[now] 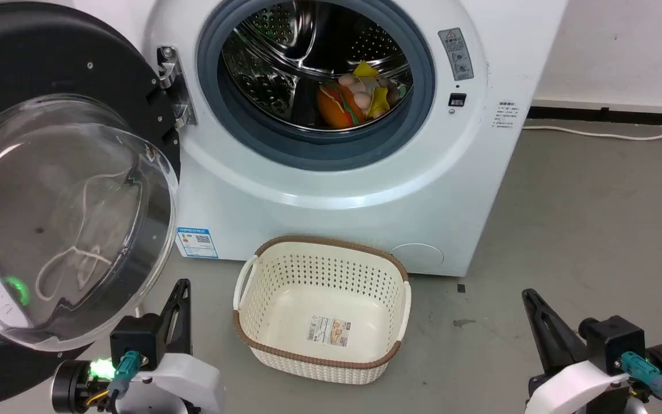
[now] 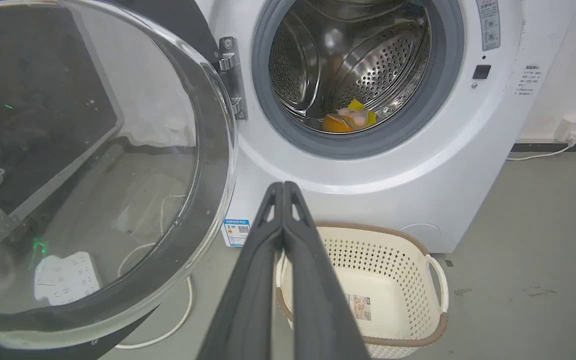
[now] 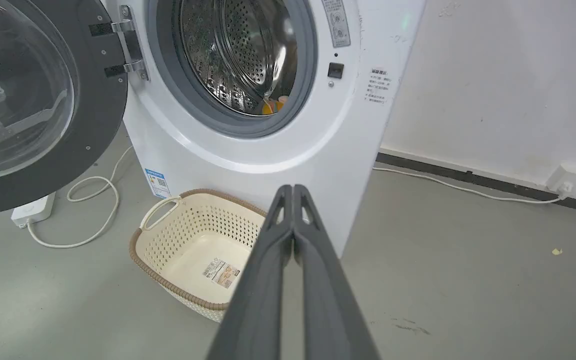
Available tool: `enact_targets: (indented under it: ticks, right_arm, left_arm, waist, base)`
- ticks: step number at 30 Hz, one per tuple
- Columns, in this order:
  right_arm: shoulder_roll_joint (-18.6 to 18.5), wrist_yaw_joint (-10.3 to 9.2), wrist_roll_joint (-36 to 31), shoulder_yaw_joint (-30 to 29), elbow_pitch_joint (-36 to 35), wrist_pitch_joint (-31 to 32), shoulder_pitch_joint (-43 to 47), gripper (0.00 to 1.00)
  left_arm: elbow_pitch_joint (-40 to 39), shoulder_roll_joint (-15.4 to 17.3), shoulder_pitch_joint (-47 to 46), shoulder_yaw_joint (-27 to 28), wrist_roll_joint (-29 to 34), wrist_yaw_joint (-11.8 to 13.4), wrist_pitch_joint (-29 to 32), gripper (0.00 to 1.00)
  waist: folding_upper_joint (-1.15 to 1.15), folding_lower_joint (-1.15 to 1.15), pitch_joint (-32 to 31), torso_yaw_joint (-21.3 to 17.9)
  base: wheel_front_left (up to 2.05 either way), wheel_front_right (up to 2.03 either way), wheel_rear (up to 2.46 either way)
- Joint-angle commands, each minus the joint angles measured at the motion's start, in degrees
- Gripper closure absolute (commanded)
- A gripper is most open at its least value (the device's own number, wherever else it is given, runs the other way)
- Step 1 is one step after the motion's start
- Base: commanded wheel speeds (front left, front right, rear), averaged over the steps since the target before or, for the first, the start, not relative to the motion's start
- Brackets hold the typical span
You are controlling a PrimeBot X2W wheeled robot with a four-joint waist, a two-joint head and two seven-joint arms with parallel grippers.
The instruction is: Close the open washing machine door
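Note:
The white washing machine [image 1: 342,195] stands ahead with its steel drum exposed. Its round black-rimmed door [image 1: 61,218] hangs wide open to the left, glass bowl bulging toward me. The door [image 2: 88,170] looms large in the left wrist view, and the door [image 3: 33,100] sits at upper left in the right wrist view. Colourful toys [image 1: 360,95] lie inside the drum. My left gripper [image 1: 181,287] is shut and empty, just below and right of the door's lower rim. My right gripper [image 1: 529,296] is shut and empty over bare floor at the lower right.
A cream perforated basket [image 1: 262,336] with a brown rim sits empty on the floor before the washer, between my grippers. A white power strip [image 3: 33,210] and looped cable [image 3: 93,210] lie under the door. Another cable [image 1: 607,135] runs along the wall at right.

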Motion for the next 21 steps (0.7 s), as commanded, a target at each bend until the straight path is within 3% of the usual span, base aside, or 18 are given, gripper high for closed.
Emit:
enact_targets:
  ticks: [1,21]
  right_arm:
    - [0.25,0.05,-0.42,0.01,-0.29,0.03,-0.79,1.0]
    - [0.25,0.05,-0.42,0.01,-0.29,0.03,-0.79,1.0]
  left_arm:
    - [-0.23,0.0,0.77,0.04,0.1,0.16,0.02,1.0]
    - [-0.23,0.0,0.77,0.04,0.1,0.16,0.02,1.0]
  waist:
    - [0.0,0.0,0.0,0.0]
    - [0.0,0.0,0.0,0.0]
  base:
    - [0.0,0.0,0.0]
    - [0.0,0.0,0.0]
